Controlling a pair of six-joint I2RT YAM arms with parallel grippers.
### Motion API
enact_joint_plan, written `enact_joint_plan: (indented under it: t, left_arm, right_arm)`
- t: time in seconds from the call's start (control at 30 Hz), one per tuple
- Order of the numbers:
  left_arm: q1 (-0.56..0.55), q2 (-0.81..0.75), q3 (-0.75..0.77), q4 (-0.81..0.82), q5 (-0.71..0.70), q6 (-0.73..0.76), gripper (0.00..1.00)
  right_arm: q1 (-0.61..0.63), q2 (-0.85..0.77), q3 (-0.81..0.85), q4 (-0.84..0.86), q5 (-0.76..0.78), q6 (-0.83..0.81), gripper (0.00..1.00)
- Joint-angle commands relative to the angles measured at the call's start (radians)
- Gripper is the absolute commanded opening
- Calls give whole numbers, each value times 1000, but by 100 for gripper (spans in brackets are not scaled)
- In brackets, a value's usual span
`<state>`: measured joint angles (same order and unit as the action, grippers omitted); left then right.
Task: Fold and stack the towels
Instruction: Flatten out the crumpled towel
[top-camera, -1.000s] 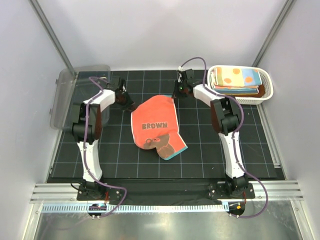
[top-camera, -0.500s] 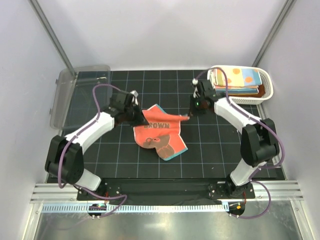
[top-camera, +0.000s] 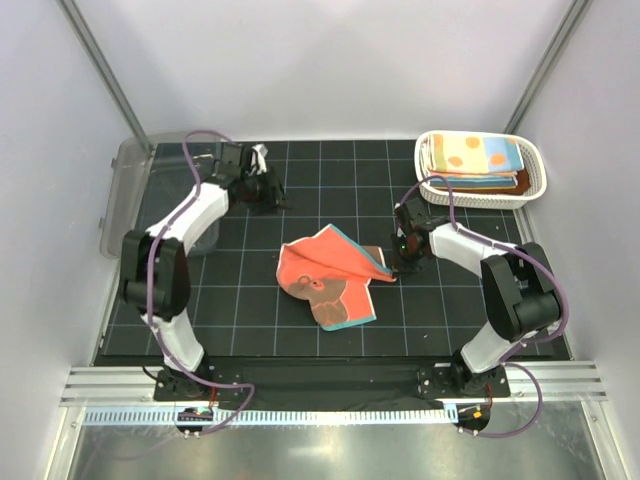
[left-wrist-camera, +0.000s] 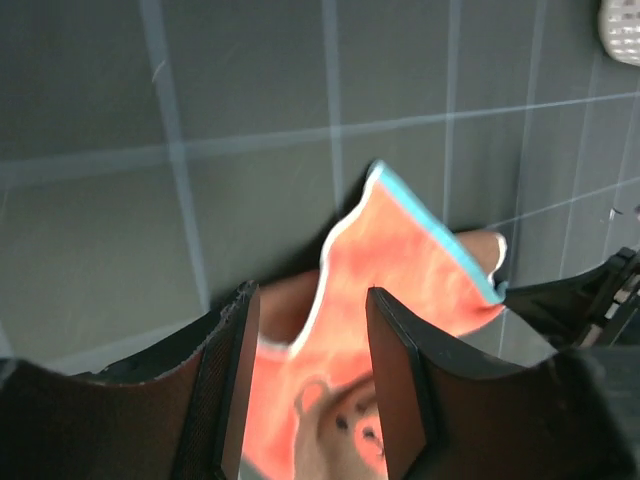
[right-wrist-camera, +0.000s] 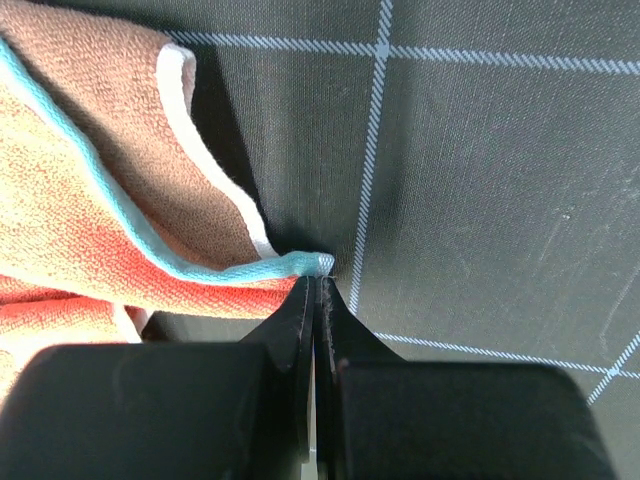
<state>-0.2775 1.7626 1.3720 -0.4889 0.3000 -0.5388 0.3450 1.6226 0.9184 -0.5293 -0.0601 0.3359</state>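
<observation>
One coral-red, brown-bear-print cloth towel (top-camera: 330, 280) half folded; most of the job likely remains.
It lies rumpled on the black gridded surface (top-camera: 230, 310), teal-bound corner pinched in the closed right tool (right-wrist-camera: 318, 285); farther off the left tool (left-wrist-camera: 310, 300) gapes empty; polka-dotted towels (top-camera: 470, 155) sit in the white lattice plastic basket (top-camera: 540, 178).

Soft matt woven cloth of the coral towel (top-camera: 335, 268), matt black mat (top-camera: 230, 310), white plastic basket (top-camera: 535, 190), clear glossy plastic bin (top-camera: 125, 205)
</observation>
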Motion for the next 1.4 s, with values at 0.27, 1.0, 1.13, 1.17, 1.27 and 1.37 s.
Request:
enact_joint_plan:
  t: [0.27,1.0,1.13,1.17,1.27,1.37]
  left_arm:
    - [-109,434,414,-129,200,399,47]
    - [-172,548,443,-137,214,464,41]
    - [-173,555,427,-135,214,459,39]
    - [-172,558,430,-135,217,458,39]
    - [-177,575,447,-129,228,439,35]
    - [-178,584,460,-117,246,421,29]
  right_arm:
    - [3,-15,-9,75,-4,3,1]
    - [5,-23,4,65,9,-6,1]
    - [2,-29,0,66,14,-6,1]
    - [3,-29,-1,65,16,-6,1]
    - [3,-29,-1,66,16,-6,1]
    - [3,-26,-3,69,23,-8,1]
